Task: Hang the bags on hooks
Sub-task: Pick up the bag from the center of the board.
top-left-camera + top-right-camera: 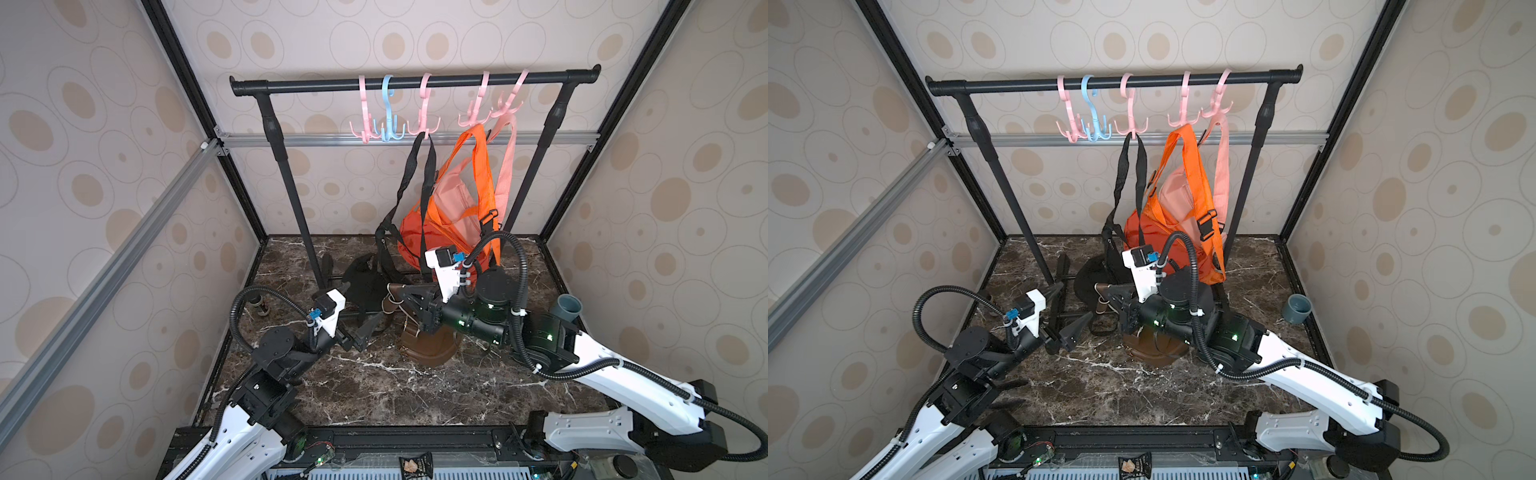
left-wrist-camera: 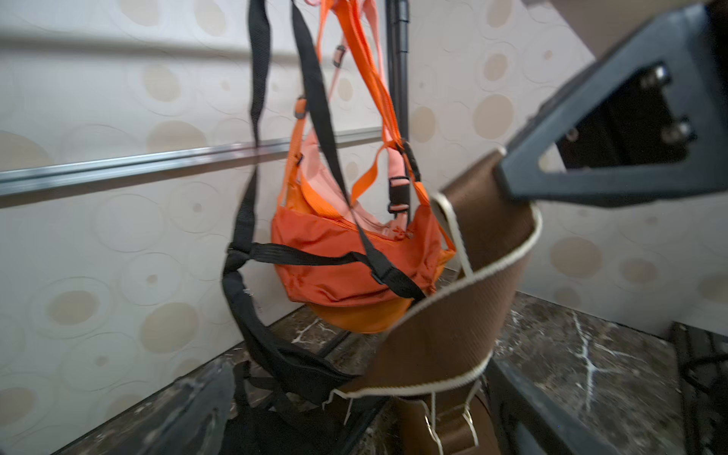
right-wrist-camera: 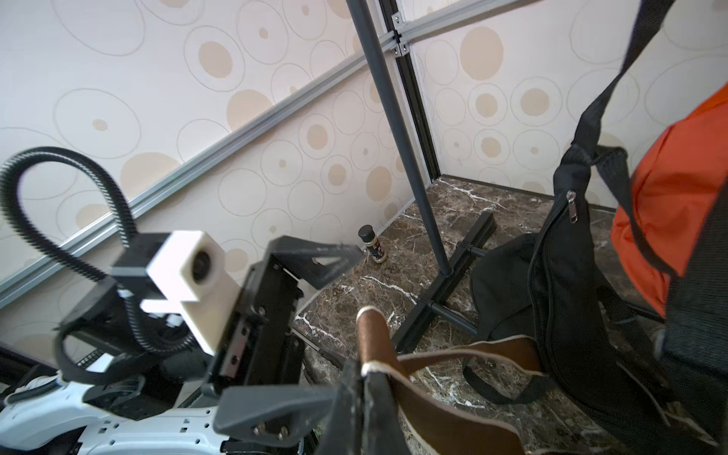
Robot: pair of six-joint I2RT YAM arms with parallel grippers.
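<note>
- The brown bag (image 1: 428, 349) sits on the marble tabletop (image 1: 374, 395), near the middle, in front of the rack and not yet on any hook.
- The right pincer (image 1: 395, 291) is pressed together on the bag's brown strap (image 3: 453, 354). It holds the strap up off the bag, probably so that the loop stands open rather than lying slack.
- The left pincer (image 1: 1074, 301) is spread wide with nothing in it, just left of the raised strap. It seems placed to take or steady the loop.
- On the rail (image 1: 415, 83), the black bag (image 1: 365, 278), the orange bag (image 1: 449, 224) and the pink bag (image 1: 505, 166) already hang from the three hooks on the right. The black bag's body sags onto the tabletop.
- The pink hook (image 1: 365, 124) and the blue hook (image 1: 388, 120) at the left are free. They look like the natural targets, high above and far from the held strap.
- The hanging black straps are close to the right arm and could snag on a lift.
</note>
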